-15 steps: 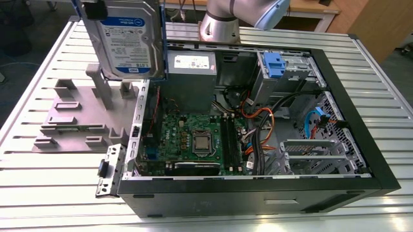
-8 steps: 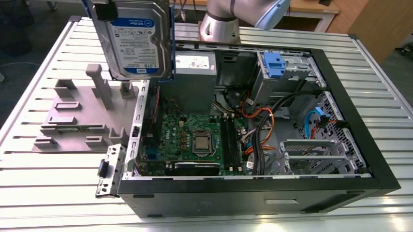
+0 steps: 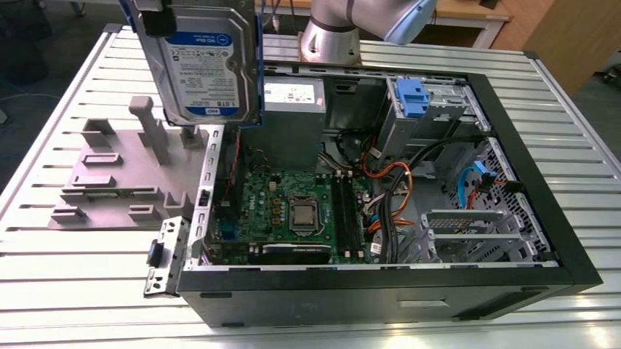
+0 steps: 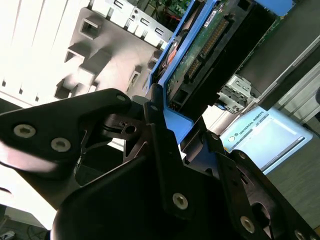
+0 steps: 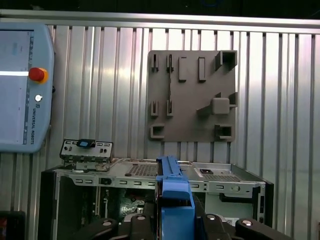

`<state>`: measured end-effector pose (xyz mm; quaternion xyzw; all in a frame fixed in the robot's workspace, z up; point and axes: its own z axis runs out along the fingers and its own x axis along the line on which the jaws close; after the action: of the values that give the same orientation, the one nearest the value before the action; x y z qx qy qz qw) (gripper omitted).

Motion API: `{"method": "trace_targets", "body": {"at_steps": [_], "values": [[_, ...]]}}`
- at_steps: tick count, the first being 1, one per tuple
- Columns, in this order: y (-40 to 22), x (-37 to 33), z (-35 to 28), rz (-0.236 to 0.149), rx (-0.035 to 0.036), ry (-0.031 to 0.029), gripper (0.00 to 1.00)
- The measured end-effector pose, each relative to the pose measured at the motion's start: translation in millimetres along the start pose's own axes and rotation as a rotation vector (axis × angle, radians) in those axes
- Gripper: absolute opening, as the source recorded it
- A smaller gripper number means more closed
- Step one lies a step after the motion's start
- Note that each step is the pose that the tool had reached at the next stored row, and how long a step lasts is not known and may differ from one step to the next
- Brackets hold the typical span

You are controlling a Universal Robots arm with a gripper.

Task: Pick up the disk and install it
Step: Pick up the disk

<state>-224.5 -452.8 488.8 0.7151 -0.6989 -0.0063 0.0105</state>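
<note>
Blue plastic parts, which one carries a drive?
The one framing the disk, held aloft by the gripper. The blue latch in the case stands alone, with no drive.

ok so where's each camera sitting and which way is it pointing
exterior view: high up, looking down into the open case; arm and disk show.
first wrist view: on the wrist, facing down at plate and case; gripper shows.
second wrist view: on the wrist, facing along the gripper at the disk.
all three share the disk.
</note>
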Motion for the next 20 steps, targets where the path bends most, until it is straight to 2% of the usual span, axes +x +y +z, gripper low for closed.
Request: {"method": "trace_targets", "body": {"at_steps": [3,5,8,20], "values": [[-1.8,3.3,0.7,0.0,0.0001,-0.0002,0.36],[-7.3,4.0,0.8,0.0,0.0001,-0.0001,0.36],[-18.5,4.6,0.8,0.0,0.0001,-0.0001,0.36],[-70.5,6.1,0.3,0.0,0.0001,-0.0001,0.36]]}}
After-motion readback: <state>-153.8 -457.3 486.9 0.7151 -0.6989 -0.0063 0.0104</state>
